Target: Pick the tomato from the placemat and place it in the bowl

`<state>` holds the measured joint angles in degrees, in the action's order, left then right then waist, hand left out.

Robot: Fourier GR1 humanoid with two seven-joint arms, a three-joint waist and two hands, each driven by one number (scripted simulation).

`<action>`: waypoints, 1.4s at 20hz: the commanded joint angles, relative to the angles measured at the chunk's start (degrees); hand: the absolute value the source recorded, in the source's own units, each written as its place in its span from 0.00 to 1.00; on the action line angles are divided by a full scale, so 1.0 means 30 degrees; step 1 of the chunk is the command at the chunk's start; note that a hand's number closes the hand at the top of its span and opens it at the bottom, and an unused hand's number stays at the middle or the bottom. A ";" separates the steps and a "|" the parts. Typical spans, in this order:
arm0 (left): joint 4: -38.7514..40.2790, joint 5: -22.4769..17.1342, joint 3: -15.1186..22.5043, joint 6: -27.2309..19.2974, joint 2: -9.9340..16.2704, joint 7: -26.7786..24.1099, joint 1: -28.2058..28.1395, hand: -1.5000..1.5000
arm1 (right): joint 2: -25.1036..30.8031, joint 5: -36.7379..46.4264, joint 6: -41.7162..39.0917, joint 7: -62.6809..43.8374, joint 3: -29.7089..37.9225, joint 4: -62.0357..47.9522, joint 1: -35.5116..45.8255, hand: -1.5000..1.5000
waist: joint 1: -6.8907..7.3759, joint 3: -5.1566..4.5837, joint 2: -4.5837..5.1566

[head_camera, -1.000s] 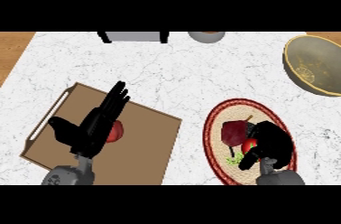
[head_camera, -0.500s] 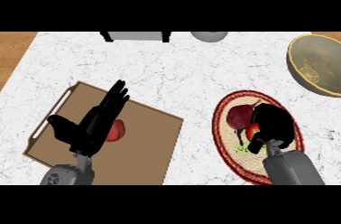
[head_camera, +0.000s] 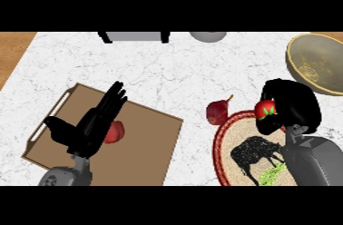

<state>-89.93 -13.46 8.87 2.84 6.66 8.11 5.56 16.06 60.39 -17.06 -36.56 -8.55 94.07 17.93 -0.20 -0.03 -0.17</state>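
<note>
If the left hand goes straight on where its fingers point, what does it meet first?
Likely the grey object with black legs at the counter's far edge: the left hand points up and right over bare counter, as far as this view shows.

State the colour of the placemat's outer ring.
Red: the placemat has a red ring round a tan woven centre, shown in the head view.

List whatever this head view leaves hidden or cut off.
- Tomato: mostly wrapped by the right hand.
- Red item on the tray: half behind the left hand, so it cannot be identified.
- Placemat: right part hidden by the right forearm.
- Bowl: cut by the right edge.
- Grey objects at the counter's far edge: cut off at the top.
</note>
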 commanded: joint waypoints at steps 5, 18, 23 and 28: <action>-0.1132 0.0433 0.0588 -0.0656 -0.0628 0.1235 0.0001 0.50 | 0.0894 -0.0091 -0.2939 -0.2277 0.1503 0.6070 0.1673 1.00 | -0.0036 0.0003 -0.0033; 0.1029 0.1414 0.0006 -0.0363 -0.1232 -0.0309 0.0747 0.50 | 0.2801 -0.0873 -0.1417 0.0343 0.5807 0.0534 0.5968 1.00 | 0.0197 0.0008 0.0090; -0.0355 0.0856 -0.0060 0.0467 -0.0918 -0.0327 -0.0540 0.50 | 0.3493 -0.1650 0.1009 0.2748 0.7690 -0.2505 0.5926 1.00 | 0.0270 0.0014 0.0088; 0.0409 0.0633 -0.0348 0.0499 -0.1024 0.0732 0.1267 0.50 | 0.5304 -0.1702 0.4176 0.6428 0.9250 -0.9275 0.7751 1.00 | 0.0463 0.0030 0.0219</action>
<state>-88.60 -10.86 7.97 4.18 4.06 8.37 7.37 28.83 56.10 -10.72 -24.59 15.61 78.40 38.50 0.77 0.01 0.26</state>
